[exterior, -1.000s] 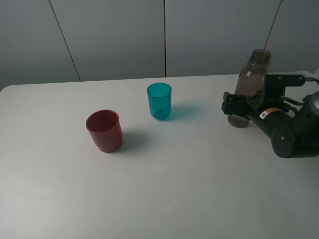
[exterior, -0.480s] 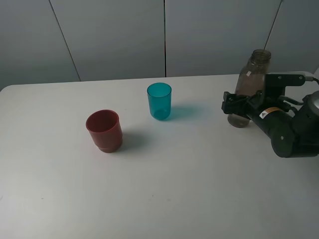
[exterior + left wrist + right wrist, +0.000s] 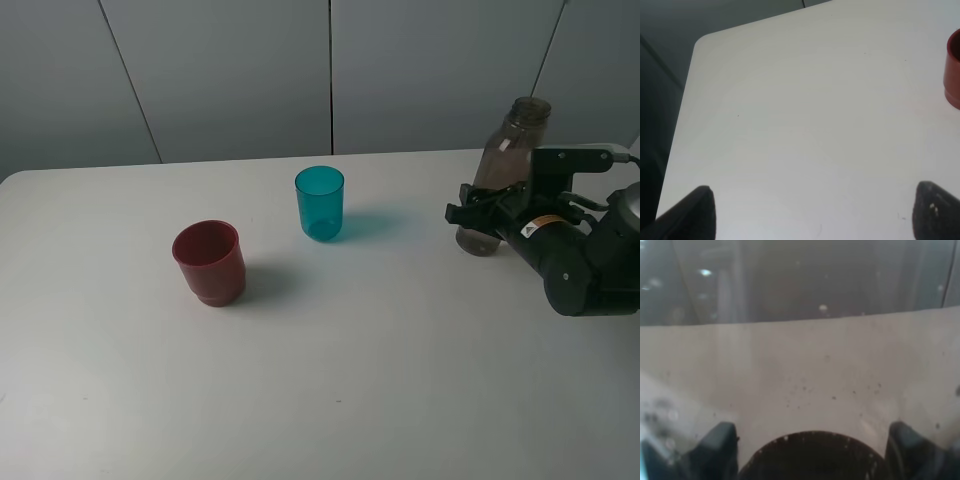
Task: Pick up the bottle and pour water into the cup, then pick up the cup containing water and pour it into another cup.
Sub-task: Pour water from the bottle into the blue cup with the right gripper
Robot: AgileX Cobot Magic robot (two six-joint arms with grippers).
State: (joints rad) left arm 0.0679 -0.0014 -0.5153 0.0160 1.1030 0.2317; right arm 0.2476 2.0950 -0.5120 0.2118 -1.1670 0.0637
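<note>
The tall smoky grey-brown bottle [image 3: 508,152] stands at the right of the table, leaning slightly. My right gripper [image 3: 478,216] is shut on its lower body. In the right wrist view the bottle [image 3: 805,375] fills the frame, with a dark finger [image 3: 715,447] on either side of it. The translucent teal cup [image 3: 319,203] stands upright near the table's middle back. The squat dark-red cup [image 3: 209,262] stands to its front left, and its edge [image 3: 954,70] shows in the left wrist view. My left gripper [image 3: 812,210] is open over bare table, holding nothing.
The white table [image 3: 330,380] ends at a grey panelled wall behind. Its left back corner [image 3: 702,42] is rounded, with a dark drop beyond. The right arm's black body [image 3: 585,260] takes up the right edge.
The right gripper's jaws have closed on the bottle, and the bottle's top has tipped slightly to the right. Both cups stayed where they were.
</note>
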